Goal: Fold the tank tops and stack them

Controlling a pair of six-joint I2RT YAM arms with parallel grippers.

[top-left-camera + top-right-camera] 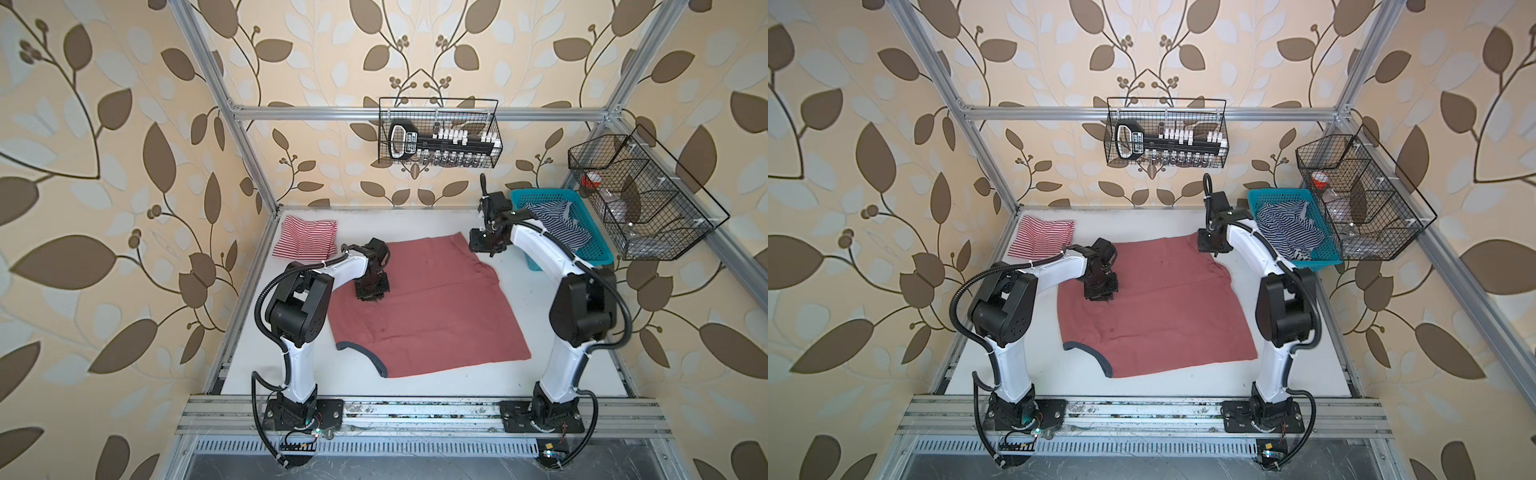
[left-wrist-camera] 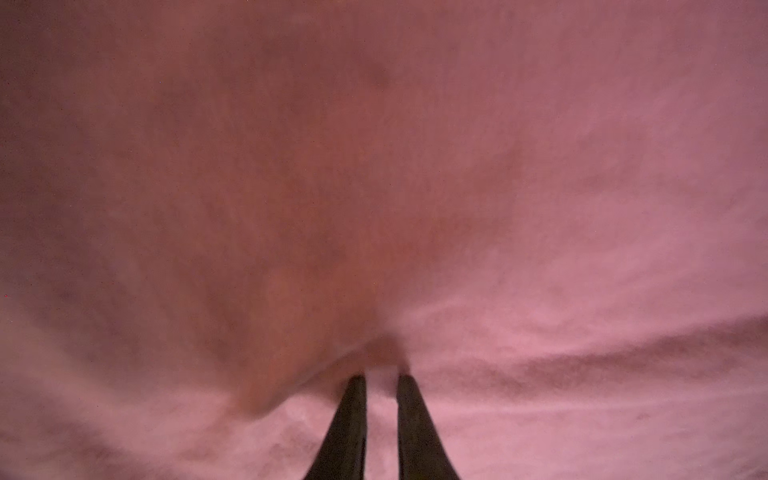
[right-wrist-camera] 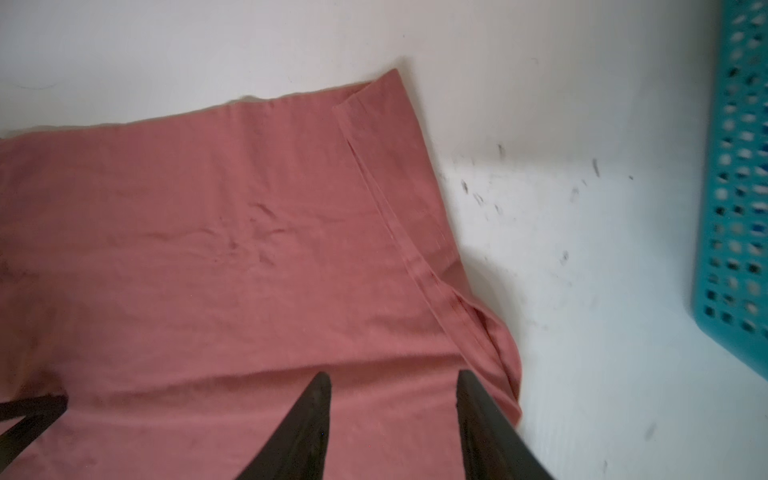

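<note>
The dusty red tank top (image 1: 436, 299) (image 1: 1167, 303) lies spread flat in the middle of the white table, its navy trim (image 1: 374, 357) at the near edge. My left gripper (image 1: 371, 297) (image 1: 1099, 297) (image 2: 381, 376) points down onto its left part, jaws nearly together with a pinch of the red cloth (image 2: 415, 166) between the tips. My right gripper (image 1: 486, 249) (image 1: 1214, 249) (image 3: 394, 378) hovers open over the top's far right corner (image 3: 208, 228), nothing between its fingers. The red-and-white striped tank top (image 1: 305, 239) (image 1: 1042, 237) sits folded at the back left.
A teal plastic basket (image 1: 592, 247) (image 3: 739, 208) holding navy-striped cloth (image 1: 557, 224) stands at the back right, close to my right arm. A wire basket (image 1: 438, 133) hangs on the back rail and another (image 1: 640, 199) on the right rail. Aluminium posts frame the table.
</note>
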